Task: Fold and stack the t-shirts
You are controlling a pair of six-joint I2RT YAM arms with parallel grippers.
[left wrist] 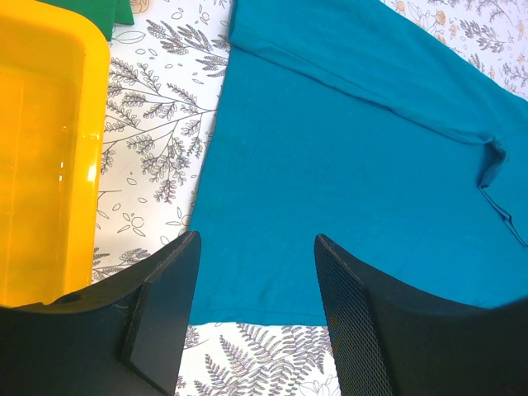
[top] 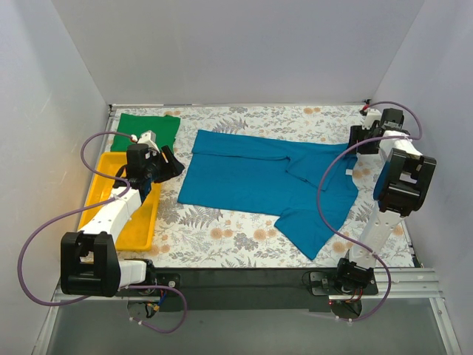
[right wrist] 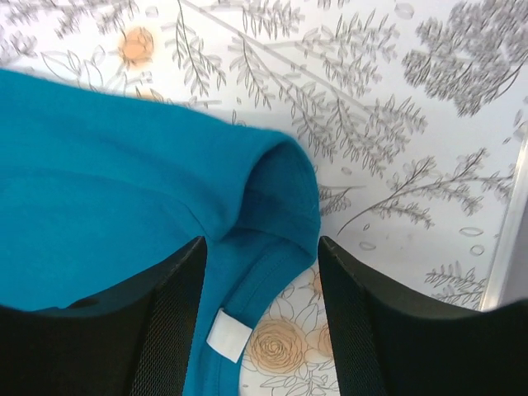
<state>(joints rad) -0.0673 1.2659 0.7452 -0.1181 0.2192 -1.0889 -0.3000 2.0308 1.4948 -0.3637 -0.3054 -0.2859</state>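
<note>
The teal-blue t-shirt (top: 259, 181) lies across the middle of the flowered table, its far edge folded over and one sleeve trailing toward the front. The green t-shirt (top: 151, 127) rests folded at the back left corner. My left gripper (top: 171, 166) hovers open over the teal shirt's left hem (left wrist: 256, 223), nothing between its fingers (left wrist: 165, 305). My right gripper (top: 360, 144) is open just above the teal shirt's collar (right wrist: 272, 206), whose white tag (right wrist: 228, 337) shows between the jaws; the cloth lies loose under them. A corner of the green shirt (left wrist: 103, 12) shows in the left wrist view.
A yellow plastic tray (top: 122, 214) stands along the left side, beside my left arm, and its wall (left wrist: 41, 165) fills the left of that wrist view. White walls enclose the table. A metal rail (right wrist: 503, 223) marks the right table edge near the collar.
</note>
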